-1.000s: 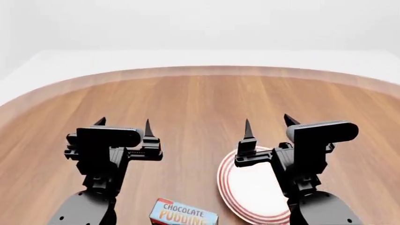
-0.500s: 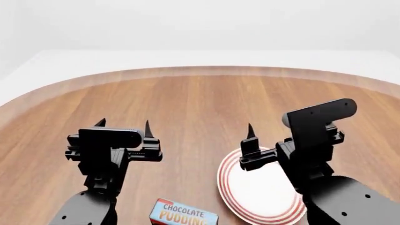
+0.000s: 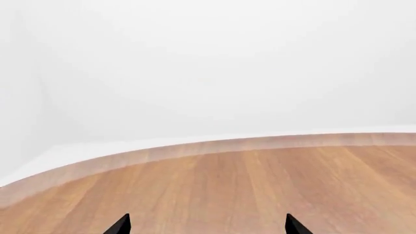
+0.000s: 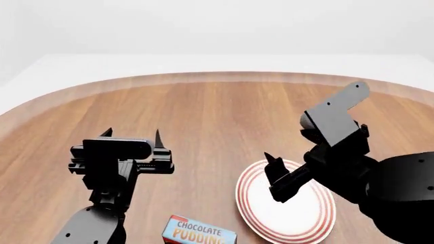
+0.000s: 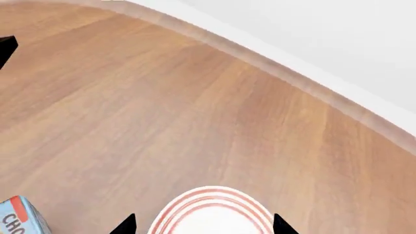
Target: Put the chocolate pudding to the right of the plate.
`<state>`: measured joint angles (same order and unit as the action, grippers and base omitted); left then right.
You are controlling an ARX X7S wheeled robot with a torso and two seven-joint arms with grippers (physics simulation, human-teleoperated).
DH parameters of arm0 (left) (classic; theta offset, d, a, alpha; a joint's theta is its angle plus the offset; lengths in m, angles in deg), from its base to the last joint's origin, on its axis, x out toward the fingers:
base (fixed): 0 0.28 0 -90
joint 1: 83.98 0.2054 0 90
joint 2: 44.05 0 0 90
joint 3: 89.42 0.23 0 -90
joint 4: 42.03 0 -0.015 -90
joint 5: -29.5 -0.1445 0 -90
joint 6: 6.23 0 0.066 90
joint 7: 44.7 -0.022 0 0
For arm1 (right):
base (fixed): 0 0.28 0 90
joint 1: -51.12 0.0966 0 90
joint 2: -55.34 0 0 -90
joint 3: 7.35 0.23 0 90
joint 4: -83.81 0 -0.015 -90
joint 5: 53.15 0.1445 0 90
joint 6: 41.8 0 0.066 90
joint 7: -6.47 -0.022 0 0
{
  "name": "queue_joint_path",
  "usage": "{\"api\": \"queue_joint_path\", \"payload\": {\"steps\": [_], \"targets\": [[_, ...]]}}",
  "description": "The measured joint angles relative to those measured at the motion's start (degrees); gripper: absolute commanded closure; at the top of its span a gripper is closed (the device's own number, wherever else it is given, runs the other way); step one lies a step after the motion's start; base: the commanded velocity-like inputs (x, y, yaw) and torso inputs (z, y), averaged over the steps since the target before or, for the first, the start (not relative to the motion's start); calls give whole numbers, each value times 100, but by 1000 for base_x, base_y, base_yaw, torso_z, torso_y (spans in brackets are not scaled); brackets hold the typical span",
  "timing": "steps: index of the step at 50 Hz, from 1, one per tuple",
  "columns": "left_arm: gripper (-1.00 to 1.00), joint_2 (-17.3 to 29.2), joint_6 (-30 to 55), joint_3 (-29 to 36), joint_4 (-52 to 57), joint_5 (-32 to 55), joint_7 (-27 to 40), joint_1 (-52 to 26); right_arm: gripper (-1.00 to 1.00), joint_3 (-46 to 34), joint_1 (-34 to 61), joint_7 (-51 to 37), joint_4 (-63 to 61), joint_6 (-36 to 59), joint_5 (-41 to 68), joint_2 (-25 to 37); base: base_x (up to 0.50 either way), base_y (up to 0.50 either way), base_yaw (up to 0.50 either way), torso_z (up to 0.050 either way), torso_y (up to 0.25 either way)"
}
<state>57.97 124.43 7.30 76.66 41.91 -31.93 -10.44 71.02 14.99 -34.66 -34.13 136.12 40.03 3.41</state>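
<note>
Right pincer (image 4: 288, 175), tilting further since earlier, is hovering spread over the red-ringed round white plate (image 4: 288, 219); left pincer (image 4: 131, 136) spread. Blue-topped chocolate pudding carton (image 4: 198, 232) is lying left of the plate on the wooden worktop (image 4: 217, 117).

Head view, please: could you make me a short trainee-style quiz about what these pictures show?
1. True or false: the pudding lies left of the plate.
2. Which pincer hangs over the plate: A) the left pincer, B) the right pincer?
3. Fill in: both pincers are ____ and hold nothing.

Key: 1 true; 2 B; 3 open.
</note>
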Motion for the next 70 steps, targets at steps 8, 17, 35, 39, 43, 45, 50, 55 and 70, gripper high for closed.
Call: {"api": "queue_joint_path", "payload": {"steps": [8,17,35,39,43,45,50,55,70], "targets": [[-100,18,-17,11,-18,9,29,-7,-100,-411,417,711,309,17,60,320,0,0,0,0,0],[-100,33,-30,28,-40,19,62,-23,-100,-985,597,1863,324,-102,-554,502,0,0,0,0,0],[-100,65,-49,57,-79,50,117,-47,-100,-1834,699,3077,273,-336,-1255,526,0,0,0,0,0],[-100,72,-53,66,-82,57,128,-48,-100,-1969,710,3230,258,-371,-1322,517,0,0,0,0,0],[-100,80,-48,80,-81,62,141,-54,-100,-2082,726,3338,237,-389,-1339,493,0,0,0,0,0],[-100,83,-47,85,-83,64,147,-58,-100,-2131,741,3377,229,-390,-1324,471,0,0,0,0,0],[-100,90,-61,102,-99,69,160,-57,-100,-2261,764,3449,185,-377,-1248,404,0,0,0,0,0],[-100,97,-66,114,-108,79,172,-59,-100,-2421,757,3501,124,-369,-1206,318,0,0,0,0,0],[-100,124,-66,148,-112,106,213,-73,-100,-2997,723,4077,227,-694,-1751,127,0,0,0,0,0]]}}
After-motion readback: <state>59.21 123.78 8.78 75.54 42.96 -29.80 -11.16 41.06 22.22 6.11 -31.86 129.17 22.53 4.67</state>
